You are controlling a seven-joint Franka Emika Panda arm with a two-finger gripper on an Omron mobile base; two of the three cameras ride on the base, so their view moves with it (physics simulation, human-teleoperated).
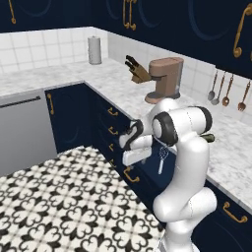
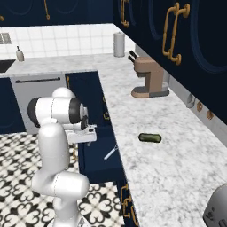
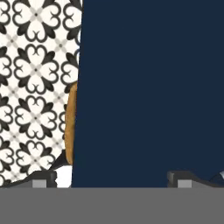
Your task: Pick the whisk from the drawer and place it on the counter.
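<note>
The drawer (image 2: 94, 155) stands pulled open below the counter (image 2: 146, 111), its curved gold handle (image 1: 130, 175) facing the floor side. Inside it the whisk (image 2: 111, 153) lies flat, white handle and silver wire loops (image 1: 161, 158) showing against the dark interior. My gripper (image 1: 132, 158) hangs over the drawer's front edge, to the left of the whisk and not touching it. In the hand view the gripper (image 3: 113, 181) is open, its fingertips (image 3: 43, 179) far apart over navy surface, with the gold handle (image 3: 70, 127) at the left.
A dark green cylinder (image 2: 150, 138) lies on the counter just past the drawer. Further back stand a brown coffee machine (image 2: 148, 77), a knife block (image 1: 138, 71) and a paper towel roll (image 1: 94, 50). Spoons and ladles (image 1: 226, 93) hang on the wall. Patterned tile floor (image 1: 59, 197) lies left.
</note>
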